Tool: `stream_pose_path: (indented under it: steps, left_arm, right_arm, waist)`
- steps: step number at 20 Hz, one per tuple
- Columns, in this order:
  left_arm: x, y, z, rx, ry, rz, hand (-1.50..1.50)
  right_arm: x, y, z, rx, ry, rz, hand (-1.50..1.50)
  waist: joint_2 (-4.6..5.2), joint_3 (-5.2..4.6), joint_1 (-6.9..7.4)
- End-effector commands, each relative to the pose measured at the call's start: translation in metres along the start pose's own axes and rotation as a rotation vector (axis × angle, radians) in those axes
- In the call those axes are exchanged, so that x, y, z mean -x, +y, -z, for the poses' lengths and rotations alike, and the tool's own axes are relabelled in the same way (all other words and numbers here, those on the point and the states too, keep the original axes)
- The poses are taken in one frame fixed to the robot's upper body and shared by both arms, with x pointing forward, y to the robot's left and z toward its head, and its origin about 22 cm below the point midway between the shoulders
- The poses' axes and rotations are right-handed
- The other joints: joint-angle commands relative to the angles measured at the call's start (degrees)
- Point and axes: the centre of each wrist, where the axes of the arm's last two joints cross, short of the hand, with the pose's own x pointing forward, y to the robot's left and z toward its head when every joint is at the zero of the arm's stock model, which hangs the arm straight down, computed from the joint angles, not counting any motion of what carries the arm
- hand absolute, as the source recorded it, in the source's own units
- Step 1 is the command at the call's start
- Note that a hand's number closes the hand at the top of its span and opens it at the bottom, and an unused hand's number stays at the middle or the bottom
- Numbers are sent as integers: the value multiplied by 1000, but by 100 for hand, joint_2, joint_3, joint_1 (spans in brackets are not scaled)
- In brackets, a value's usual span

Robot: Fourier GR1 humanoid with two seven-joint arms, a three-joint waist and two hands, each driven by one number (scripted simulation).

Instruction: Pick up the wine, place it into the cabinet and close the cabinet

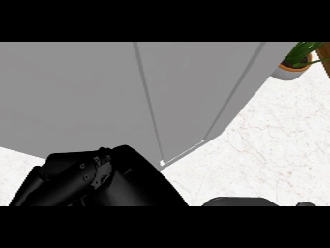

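The right hand's [78,177] fingers are hiding behind its black bulk, so open or curled cannot be told. A grey cabinet [89,92] is filling most of the view over the white marble counter [281,145]. A potted plant [296,63] is standing far right. The wine is showing nowhere.

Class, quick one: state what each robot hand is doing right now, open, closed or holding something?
Left robot hand: only a dark sliver at the left edge; state cannot be told.
Right robot hand: low at the cabinet front, fingers hidden; cannot be told.
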Motion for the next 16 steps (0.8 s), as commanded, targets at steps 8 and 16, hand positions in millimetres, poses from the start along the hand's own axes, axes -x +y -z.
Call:
stream_pose_path:
  steps: [8,16]
  left_arm:
    - [4,0,6,-33,-19,16,-150]
    - [3,-1,8,-47,-29,36,-150]
  right_arm:
    - [-13,-21,103,110,-44,-197,150]
    - [18,-77,137,171,7,-189,150]
  waist:
    - [-14,9,-132]
    - [-7,13,-153]
